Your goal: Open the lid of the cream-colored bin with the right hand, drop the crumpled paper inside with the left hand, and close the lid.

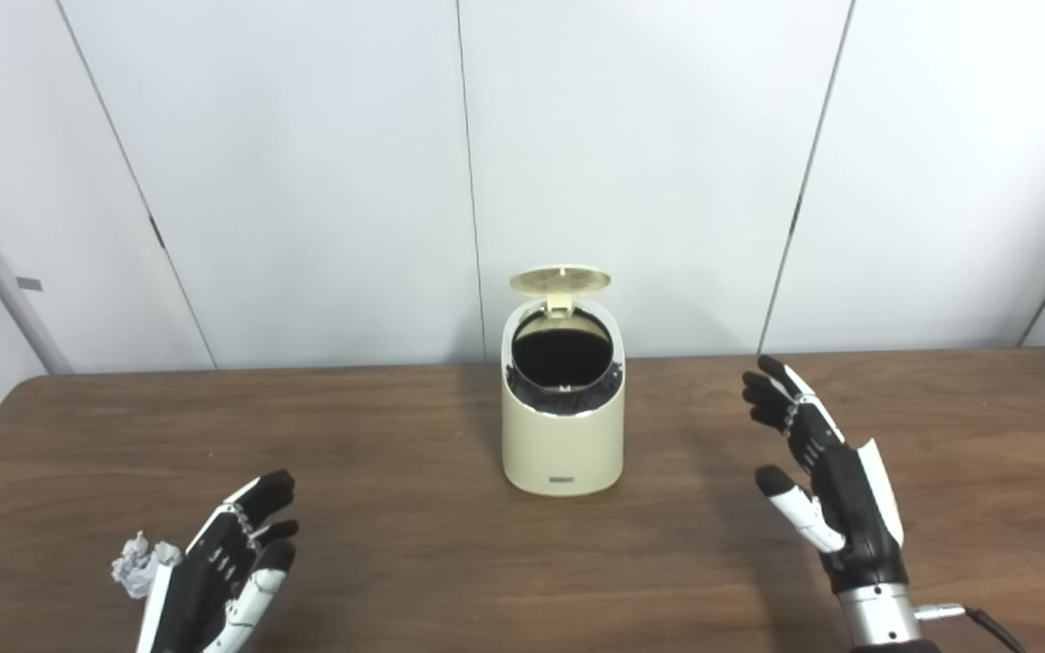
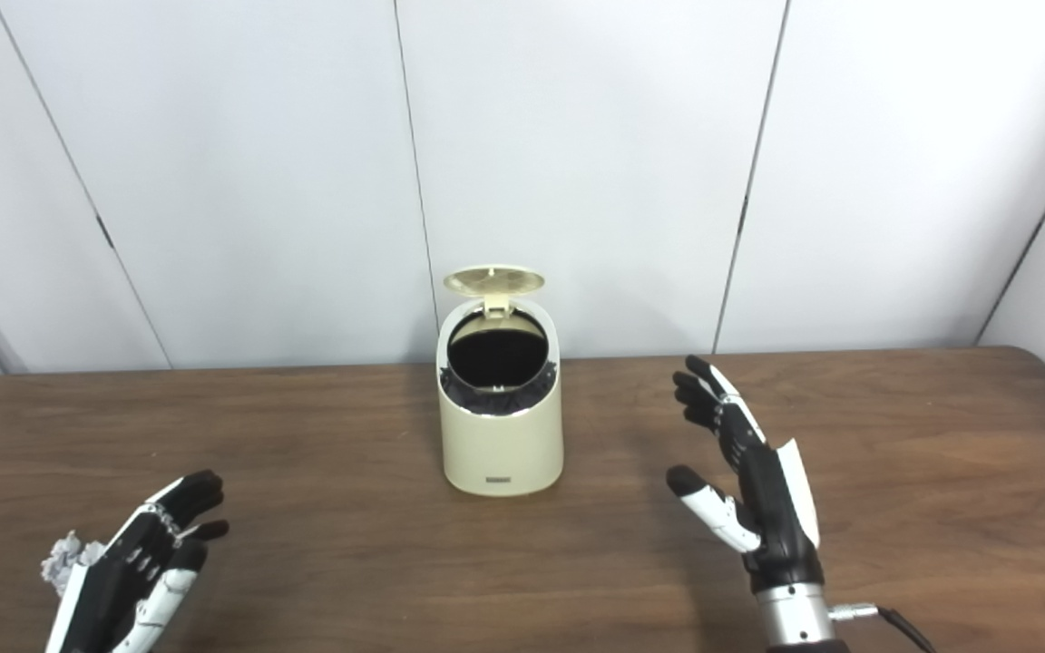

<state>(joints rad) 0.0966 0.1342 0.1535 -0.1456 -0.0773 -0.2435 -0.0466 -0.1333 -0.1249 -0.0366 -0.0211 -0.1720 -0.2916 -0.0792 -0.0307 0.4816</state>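
Left hand (image 1: pixel 219 576) sits at the lower left of the left eye view, fingers spread and holding nothing, with the crumpled paper (image 1: pixel 140 564) lying on the table (image 1: pixel 414 544) just beside it on its outer side, well below the edge of the palm. Right hand (image 1: pixel 826 481) stands at the lower right, also spread wide and empty, well apart from the cream-colored bin (image 1: pixel 562 426) at the centre. The bin's lid (image 1: pixel 560 279) is tipped up on its rear hinge, and the dark opening faces the camera.

My judgement of the risk: the paper is on the far side of the left hand from the bin, so the hand must turn outward to close on it; a loose grasp could nudge the light ball toward the left table edge or let it slip on the way over. The raised lid could also fall shut if the bin is bumped, and the opening is modest, so a poorly aimed drop may bounce off the rim.

From the right eye view the same layout holds: left hand (image 2: pixel 128 567) low at the left with the paper (image 2: pixel 64 555) partly behind it, the bin (image 2: pixel 501 422) left of centre, lid (image 2: pixel 493 280) up, right hand (image 2: pixel 745 490) to its right. Nothing lies on the table between paper and bin; only white wall panels (image 2: pixel 577 163) stand behind.
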